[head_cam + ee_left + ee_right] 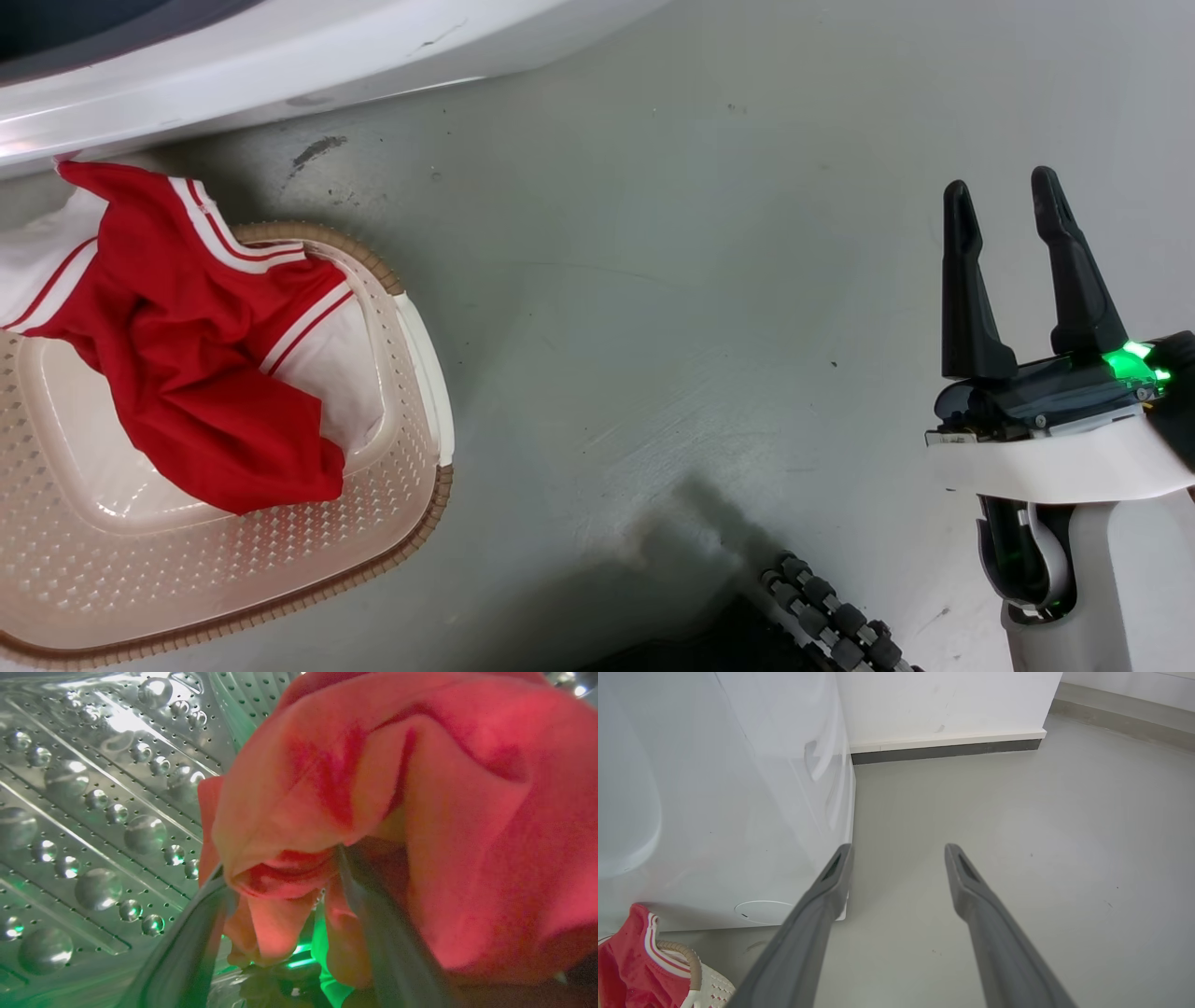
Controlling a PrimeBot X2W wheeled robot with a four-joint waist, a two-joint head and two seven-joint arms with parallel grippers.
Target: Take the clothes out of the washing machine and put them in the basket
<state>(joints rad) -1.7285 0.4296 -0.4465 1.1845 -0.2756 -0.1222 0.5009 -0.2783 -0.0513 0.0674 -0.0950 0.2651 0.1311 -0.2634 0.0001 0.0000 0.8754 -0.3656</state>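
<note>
Head view, left: striped garment (205,373) lay draped over far rim of basket (411,523). Its long axis ran upper left to lower right, w/ upper end out over rim just beside washer (280,56) and lower end bunched in basket bottom. Cloth soft, creased; red w/ white panels & red-white stripes. Basket was cream perforated plastic, rounded, ribbed brown rim. Washer was a smooth white shell across upper left. Scuffed grey floor (700,327) in centre. R gripper (1001,187) at far right, well apart from basket: two dark tapered fingers spread wide, nothing between, pointing up frame.

Left wrist view: shiny steel drum (93,812) at left, dimpled & perforated. Red garment (420,812) bulked centre to right, plain, in thick soft folds. One fold hung between fingers of L gripper (280,868) at bottom centre; they stood wide apart, not pinched on it.
</note>
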